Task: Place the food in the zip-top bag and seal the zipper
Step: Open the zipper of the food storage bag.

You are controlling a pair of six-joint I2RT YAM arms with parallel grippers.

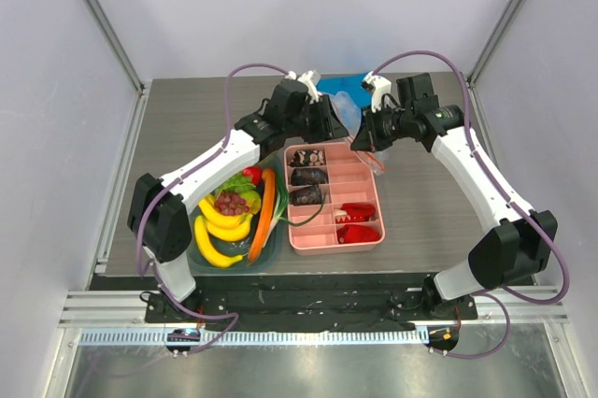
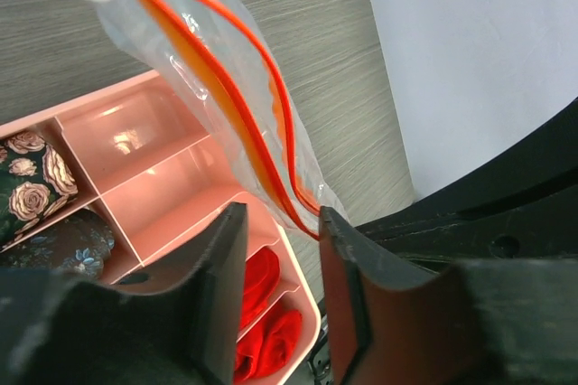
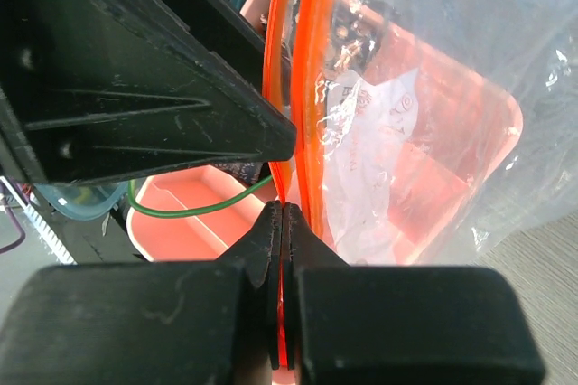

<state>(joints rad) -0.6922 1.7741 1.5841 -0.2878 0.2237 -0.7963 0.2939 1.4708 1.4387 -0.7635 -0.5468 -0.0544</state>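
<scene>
The zip-top bag [image 3: 433, 87] hangs in the air over the far right corner of the pink tray [image 2: 144, 136], held up by both arms' meeting point. The food [image 1: 232, 202] lies heaped just left of the tray, none of it in the bag.

The right gripper [image 3: 282, 222] is pinched tight on one of the two orange lines of the zipper [image 2: 271, 105], partway along the strip. The left gripper [image 2: 280, 299] sits just beside it with its jaws apart. A middle part of the strip lies at the mouth of that gap, close to one finger (whether it touches, I cannot tell).

From both hands the zipper's long axis runs straight away and upward, slanting off from the tray's corner. Its two lines are bowed apart, so the mouth is unsealed.

The next move likely turns on the free line. It lies directly ahead of the left gripper, nearer to it than to the right. The jaws would have to close on that line alone, without catching the one already held.
</scene>
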